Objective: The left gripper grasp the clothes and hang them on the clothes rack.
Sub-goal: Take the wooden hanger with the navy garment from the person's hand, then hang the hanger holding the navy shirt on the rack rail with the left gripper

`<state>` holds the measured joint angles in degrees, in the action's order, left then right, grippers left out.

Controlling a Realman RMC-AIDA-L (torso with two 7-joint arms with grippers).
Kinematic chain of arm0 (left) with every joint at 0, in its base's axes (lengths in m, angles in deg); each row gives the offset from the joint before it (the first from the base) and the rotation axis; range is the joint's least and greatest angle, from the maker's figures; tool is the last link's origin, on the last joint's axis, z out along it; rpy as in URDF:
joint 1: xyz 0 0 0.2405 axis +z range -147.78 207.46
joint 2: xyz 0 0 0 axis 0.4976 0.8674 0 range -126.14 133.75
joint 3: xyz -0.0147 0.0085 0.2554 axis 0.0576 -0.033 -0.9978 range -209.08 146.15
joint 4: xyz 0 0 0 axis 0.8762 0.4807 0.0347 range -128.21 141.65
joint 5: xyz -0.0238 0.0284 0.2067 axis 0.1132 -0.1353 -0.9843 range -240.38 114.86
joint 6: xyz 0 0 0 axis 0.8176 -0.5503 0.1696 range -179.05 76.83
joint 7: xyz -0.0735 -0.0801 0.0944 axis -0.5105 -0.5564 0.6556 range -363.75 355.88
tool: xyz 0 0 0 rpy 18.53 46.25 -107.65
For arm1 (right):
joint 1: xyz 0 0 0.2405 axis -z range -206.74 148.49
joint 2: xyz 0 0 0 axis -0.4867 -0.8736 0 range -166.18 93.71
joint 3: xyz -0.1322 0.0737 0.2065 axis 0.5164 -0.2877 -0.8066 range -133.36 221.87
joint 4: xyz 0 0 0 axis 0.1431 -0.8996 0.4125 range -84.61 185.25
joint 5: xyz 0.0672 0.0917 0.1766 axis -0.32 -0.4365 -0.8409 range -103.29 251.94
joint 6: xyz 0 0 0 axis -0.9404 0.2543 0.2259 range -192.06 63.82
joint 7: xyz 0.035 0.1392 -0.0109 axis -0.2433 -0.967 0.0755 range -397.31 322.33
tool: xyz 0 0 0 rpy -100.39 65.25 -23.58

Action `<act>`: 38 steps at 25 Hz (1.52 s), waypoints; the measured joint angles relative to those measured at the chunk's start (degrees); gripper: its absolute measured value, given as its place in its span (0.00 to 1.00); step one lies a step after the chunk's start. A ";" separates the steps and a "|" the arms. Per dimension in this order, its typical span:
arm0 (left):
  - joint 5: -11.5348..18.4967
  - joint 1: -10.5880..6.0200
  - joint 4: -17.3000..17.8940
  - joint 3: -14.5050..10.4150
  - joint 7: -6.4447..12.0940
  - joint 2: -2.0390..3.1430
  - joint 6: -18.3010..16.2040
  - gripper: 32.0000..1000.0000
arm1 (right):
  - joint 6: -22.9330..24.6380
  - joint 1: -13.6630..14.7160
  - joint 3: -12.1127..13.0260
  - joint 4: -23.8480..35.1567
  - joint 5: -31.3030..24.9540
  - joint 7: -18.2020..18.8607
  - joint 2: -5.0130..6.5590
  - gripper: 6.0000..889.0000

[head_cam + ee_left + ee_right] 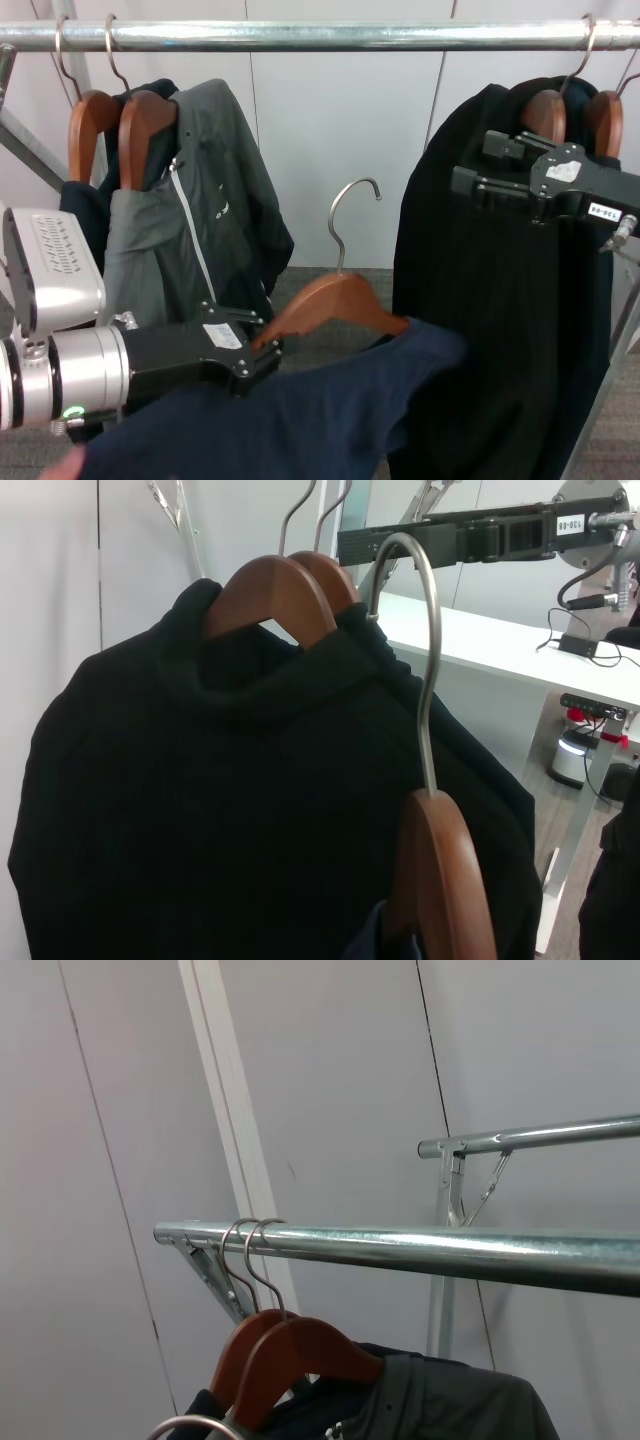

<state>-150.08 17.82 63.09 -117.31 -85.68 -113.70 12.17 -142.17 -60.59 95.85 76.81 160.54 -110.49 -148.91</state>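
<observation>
Left gripper (262, 352) clamped on shirt's (330, 420) hanger (335, 298), hook free below rack (330, 36); right gripper (470, 165) at 2 o'clock, jaws open.

Rack: you have the clothes rack (330, 35), a shiny horizontal tube across the top of the head view, with a slanted side support at your left end.
Left end of bar: two wooden hangers (145, 125) hooked side by side; the front one carries a grey zip jacket (200, 230).
Right end of bar: two more wooden hangers (545, 112), carrying long black garments (490, 300).
Mid bar: bare tube between the two groups.
</observation>
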 joint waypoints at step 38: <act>12.63 -8.82 -2.28 -2.76 -3.59 -0.45 -31.70 0.15 | 0.71 -0.27 -0.09 -0.05 0.00 0.41 0.00 0.95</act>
<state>-137.45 9.00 60.81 -120.07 -89.27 -114.14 -19.53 -141.46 -60.86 95.76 76.77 160.54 -110.08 -148.91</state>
